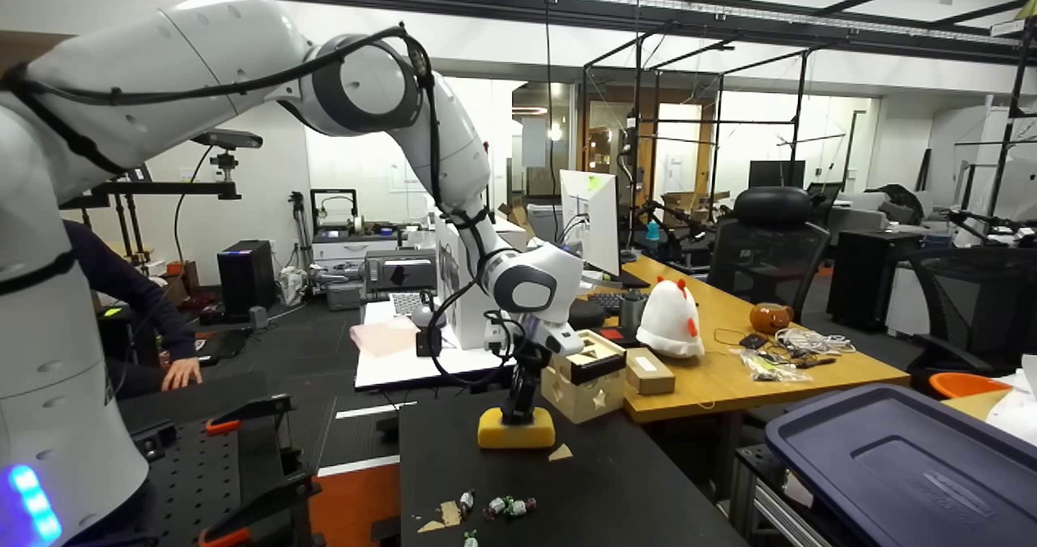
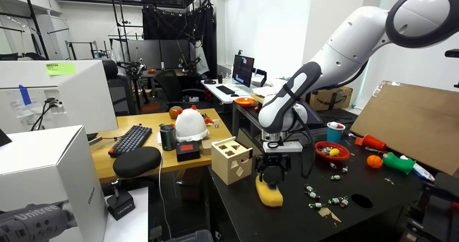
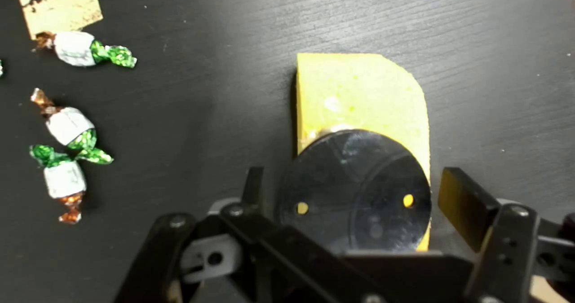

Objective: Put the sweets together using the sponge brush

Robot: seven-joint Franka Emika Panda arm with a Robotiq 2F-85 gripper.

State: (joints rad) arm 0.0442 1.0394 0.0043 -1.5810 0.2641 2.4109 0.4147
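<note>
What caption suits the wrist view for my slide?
Open gripper straddling the yellow sponge brush, wrapped sweets lying at picture left.

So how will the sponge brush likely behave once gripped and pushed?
The sponge brush will probably squash slightly: its yellow block looks like foam. Its black disc looks smooth and shiny, so it may slip when gripped. Flat on the table, it seems unlikely to roll.

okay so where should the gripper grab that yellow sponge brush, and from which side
Probably by the round black part on top, from straight above. The sponge brush lies with its yellow block flat on the table, that part facing up, and the open gripper has one jaw to each side of it. Closing across its opposite edges looks simplest.
</note>
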